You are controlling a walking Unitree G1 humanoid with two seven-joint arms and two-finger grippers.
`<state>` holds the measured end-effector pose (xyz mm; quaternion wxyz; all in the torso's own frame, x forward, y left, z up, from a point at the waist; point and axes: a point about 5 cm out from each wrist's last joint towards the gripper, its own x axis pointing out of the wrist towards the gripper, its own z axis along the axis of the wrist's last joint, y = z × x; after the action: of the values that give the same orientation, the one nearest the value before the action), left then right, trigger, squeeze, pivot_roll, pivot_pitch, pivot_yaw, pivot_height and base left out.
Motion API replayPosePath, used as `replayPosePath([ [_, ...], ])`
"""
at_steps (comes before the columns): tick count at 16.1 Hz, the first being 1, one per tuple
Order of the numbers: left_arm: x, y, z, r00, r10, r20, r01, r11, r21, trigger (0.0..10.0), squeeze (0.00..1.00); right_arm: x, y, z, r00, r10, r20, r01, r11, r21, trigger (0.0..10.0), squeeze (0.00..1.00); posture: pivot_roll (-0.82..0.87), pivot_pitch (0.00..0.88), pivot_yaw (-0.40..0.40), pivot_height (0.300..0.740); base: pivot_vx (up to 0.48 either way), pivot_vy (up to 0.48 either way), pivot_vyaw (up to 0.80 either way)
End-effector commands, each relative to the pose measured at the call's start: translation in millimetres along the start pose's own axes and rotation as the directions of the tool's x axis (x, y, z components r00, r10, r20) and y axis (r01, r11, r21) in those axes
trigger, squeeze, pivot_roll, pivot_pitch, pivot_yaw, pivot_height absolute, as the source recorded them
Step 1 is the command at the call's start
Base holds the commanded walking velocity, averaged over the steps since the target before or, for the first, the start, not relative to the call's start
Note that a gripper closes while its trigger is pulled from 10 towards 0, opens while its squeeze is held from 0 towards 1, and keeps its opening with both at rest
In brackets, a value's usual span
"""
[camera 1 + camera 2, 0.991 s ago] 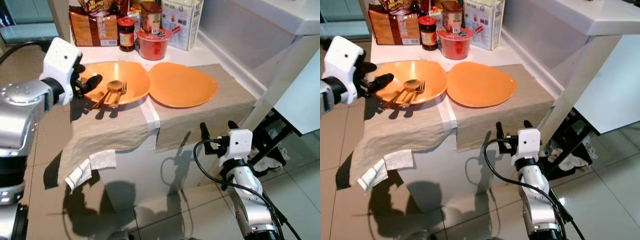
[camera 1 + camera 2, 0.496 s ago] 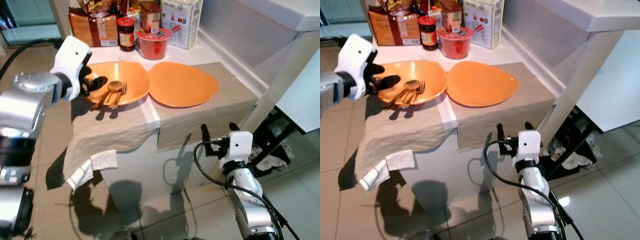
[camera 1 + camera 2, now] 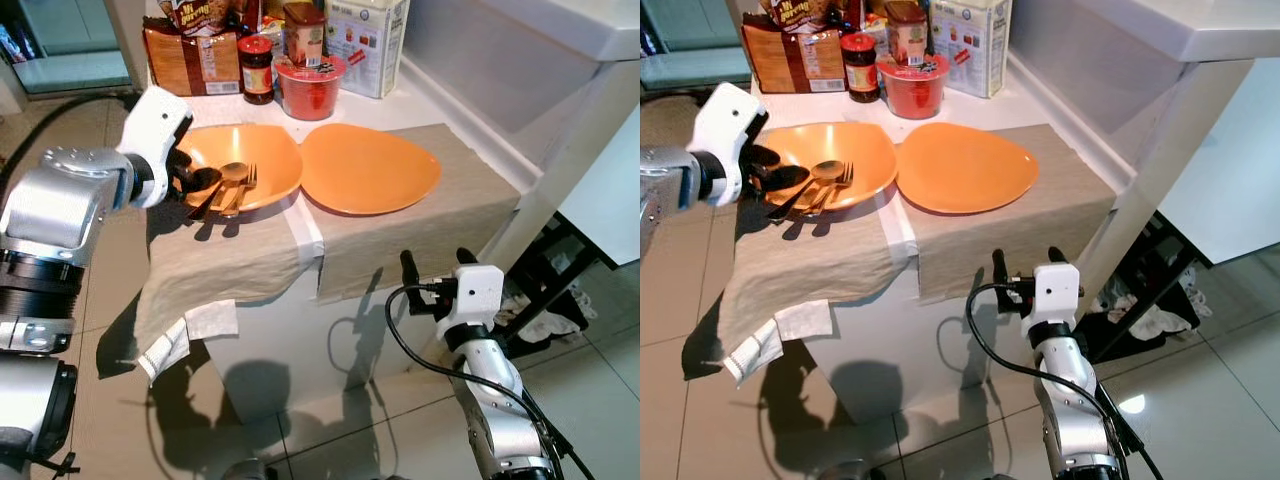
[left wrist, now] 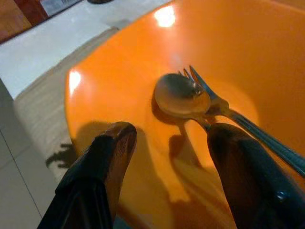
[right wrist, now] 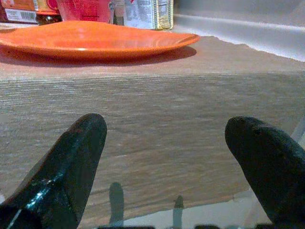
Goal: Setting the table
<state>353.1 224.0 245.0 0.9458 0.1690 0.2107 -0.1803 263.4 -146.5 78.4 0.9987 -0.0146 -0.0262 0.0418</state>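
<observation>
Since a second ago the left jaws (image 3: 196, 181) have sunk and shifted slightly, staying over the left edge of the left orange plate (image 3: 262, 152); the right arm has barely shifted. The counter (image 3: 262, 340) sits slightly differently in view, so the camera has moved too.

Left jaws: spread, pinching nothing. In the wrist view the two fingers (image 4: 110, 157) straddle the plate floor. The gold spoon (image 4: 182, 95) lies just ahead of the jaws, its bowl between the fingertip lines; the gold fork (image 4: 209, 98) lies touching it, and both handles run back past one finger. Whether that finger touches the handles cannot be told. Open plate surface lies ahead of and beside the spoon bowl.

Second orange plate (image 3: 368, 167) sits well beyond the left jaws, its rim touching or overlapping the first plate's rim; which, unclear.

Both plates rest on beige placemats (image 3: 410, 238) that drape over the counter's front edge. Jars, a red tub (image 3: 309, 87) and boxes crowd the far edge.

Right jaws (image 3: 437, 263): spread, empty, below the counter's front edge, facing the hanging placemat with a gap between.
</observation>
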Motion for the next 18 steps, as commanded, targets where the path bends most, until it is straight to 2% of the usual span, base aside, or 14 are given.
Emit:
replayPosePath([
  [1,0.8,-1.5,6,1.0,-0.013,0.002,0.013,1.0,-0.002,10.0,0.0,-0.4,-1.1,4,1.0,-0.009,0.023,0.009,1.0,-0.009,10.0,0.0,0.14,0.0,0.005,0.74,0.0,0.0,0.0],
  [8,7.5,-13.8,13,0.995,-0.093,-0.036,0.091,0.995,-0.042,10.0,0.0,-1.3,0.2,3,1.0,-0.009,0.015,0.009,1.0,-0.009,10.0,0.0,0.15,0.0,0.011,0.74,0.0,0.0,0.0],
  [18,17.2,-15.8,9,0.993,-0.09,-0.08,0.087,0.996,-0.036,10.0,0.0,-2.7,0.5,2,1.0,-0.013,0.007,0.013,1.0,-0.011,10.0,0.0,0.14,0.0,0.014,0.74,0.0,0.0,0.0],
])
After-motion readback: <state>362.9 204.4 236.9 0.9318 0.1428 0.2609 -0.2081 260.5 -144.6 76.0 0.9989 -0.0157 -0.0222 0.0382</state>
